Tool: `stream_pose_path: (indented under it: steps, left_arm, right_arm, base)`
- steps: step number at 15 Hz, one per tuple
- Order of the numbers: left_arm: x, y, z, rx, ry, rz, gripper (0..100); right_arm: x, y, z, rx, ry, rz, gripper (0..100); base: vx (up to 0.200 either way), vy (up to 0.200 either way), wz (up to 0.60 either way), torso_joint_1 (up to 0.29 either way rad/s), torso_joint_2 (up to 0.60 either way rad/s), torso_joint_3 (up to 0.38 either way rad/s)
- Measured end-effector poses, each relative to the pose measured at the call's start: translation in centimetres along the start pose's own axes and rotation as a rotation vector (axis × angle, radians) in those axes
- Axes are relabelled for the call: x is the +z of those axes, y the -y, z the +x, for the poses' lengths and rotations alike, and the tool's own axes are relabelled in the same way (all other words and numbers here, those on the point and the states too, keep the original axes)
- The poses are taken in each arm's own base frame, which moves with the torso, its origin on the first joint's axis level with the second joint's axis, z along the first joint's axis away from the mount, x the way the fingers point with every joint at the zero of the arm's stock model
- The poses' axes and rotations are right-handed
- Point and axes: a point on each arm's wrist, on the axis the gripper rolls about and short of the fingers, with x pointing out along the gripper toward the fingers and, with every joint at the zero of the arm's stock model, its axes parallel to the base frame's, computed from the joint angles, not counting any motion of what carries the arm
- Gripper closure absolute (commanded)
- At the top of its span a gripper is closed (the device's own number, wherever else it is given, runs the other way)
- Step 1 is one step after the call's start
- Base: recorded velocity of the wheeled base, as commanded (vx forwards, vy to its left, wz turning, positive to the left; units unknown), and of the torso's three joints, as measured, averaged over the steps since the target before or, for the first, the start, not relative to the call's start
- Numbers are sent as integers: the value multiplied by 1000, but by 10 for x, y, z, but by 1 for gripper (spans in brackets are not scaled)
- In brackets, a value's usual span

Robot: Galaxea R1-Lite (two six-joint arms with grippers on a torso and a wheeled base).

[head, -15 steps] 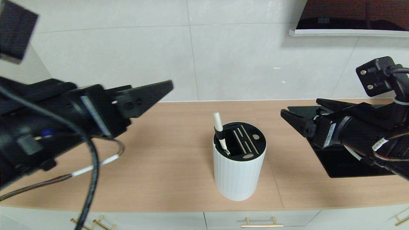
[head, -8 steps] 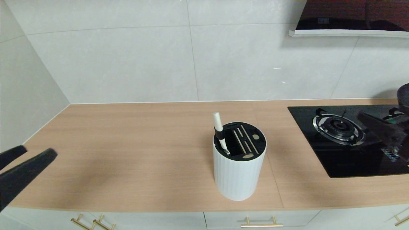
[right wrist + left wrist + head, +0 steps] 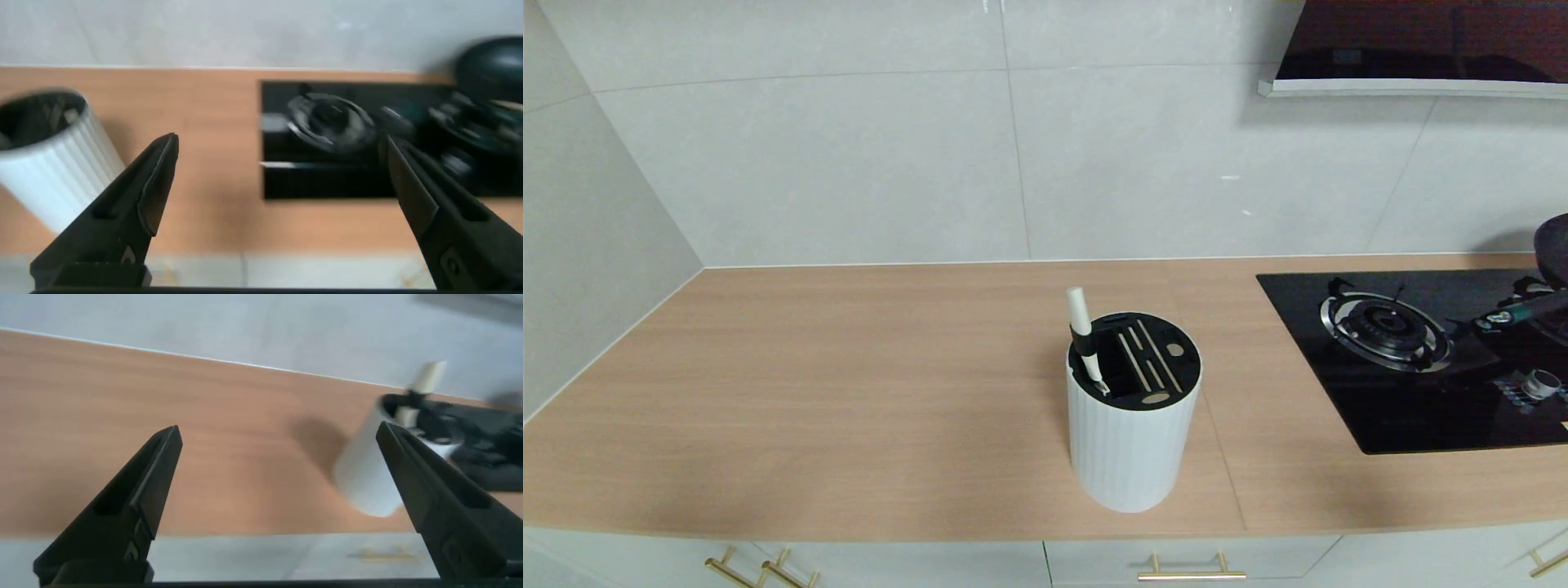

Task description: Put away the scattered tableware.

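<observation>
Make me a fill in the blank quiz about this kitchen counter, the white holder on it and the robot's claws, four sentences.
1. The ribbed white holder stands on a ____ countertop.
2. A white-handled utensil sticks up from the holder's ____ slotted top.
3. By the robot's own sides, the gas hob lies to the ____ of the holder.
4. The left claw and the right claw are both ____.

Missing words: wooden; black; right; open.

Matt wood-grain countertop (image 3: 849, 384), ribbed white plastic-looking utensil holder (image 3: 1131, 457), glossy black glass hob (image 3: 1405, 425), smooth pale wall tiles (image 3: 849, 163)
</observation>
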Motion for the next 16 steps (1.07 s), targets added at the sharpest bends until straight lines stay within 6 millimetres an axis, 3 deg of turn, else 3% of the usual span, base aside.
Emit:
stream_pose_path:
  steps: [3,5,7,10,16]
  left_arm:
    - [-18,-3,-11,137,68,29,0]
    - [-31,-3,-16,210,99,77,0]
    - [-45,-5,-18,273,101,131,0]
    - [-79,-13,-14,297,-35,207,0]
    - [-90,-10,-14,74,-120,296,0]
  right_arm:
    - [-18,1,-37,-107,60,-42,0]
    - [-35,-1,-44,-175,72,-17,0]
    - [-48,-2,-43,-194,63,18,0]
    - [-82,-6,-26,-193,-8,17,0]
    - [-126,-14,-7,-22,-27,12,0]
  base:
    - [0,0,0,0,0,0]
    - [0,0,0,0,0,0]
    - [0,0,0,0,0,0]
    - [0,0,0,0,0,0]
    - [0,0,0,0,0,0]
